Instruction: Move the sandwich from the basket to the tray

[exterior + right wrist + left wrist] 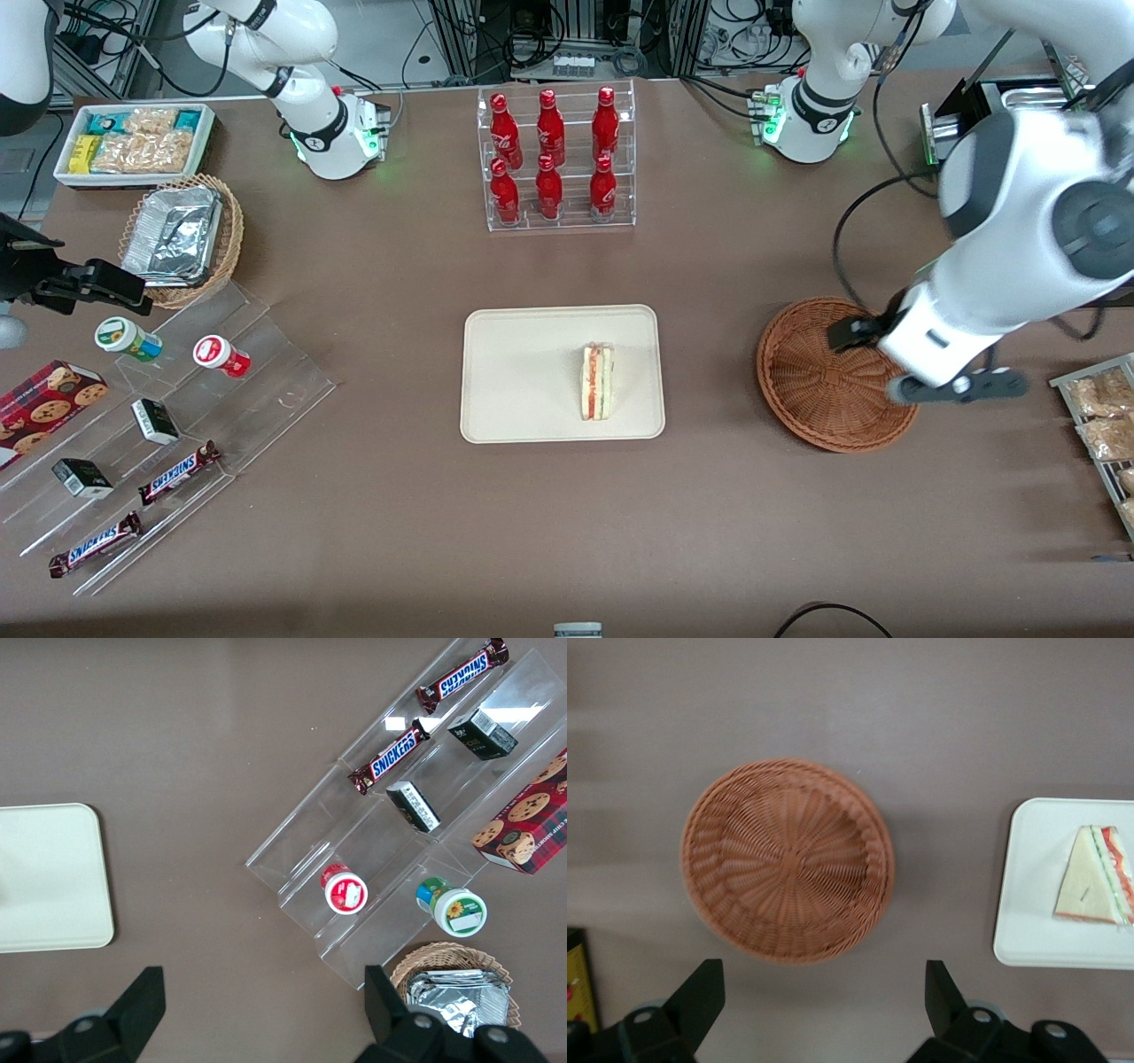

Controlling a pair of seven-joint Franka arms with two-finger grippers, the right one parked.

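Note:
The sandwich (597,382) (1094,888), a beige wedge with red and green filling at its edge, lies on the cream-white tray (523,372) (1032,904) in the middle of the table. The reddish-brown woven basket (815,381) (788,859) sits beside the tray toward the working arm's end, with nothing in it. My left gripper (861,333) (824,979) hangs above the basket's edge, well off the table. It is open, its black fingers spread wide with nothing between them.
A clear rack of red bottles (554,159) stands farther from the front camera than the tray. Toward the parked arm's end are a stepped acrylic shelf (266,390) with snacks, a tan basket holding foil (182,235) and a white snack bin (133,142). A wire rack (1103,425) lies beside the basket.

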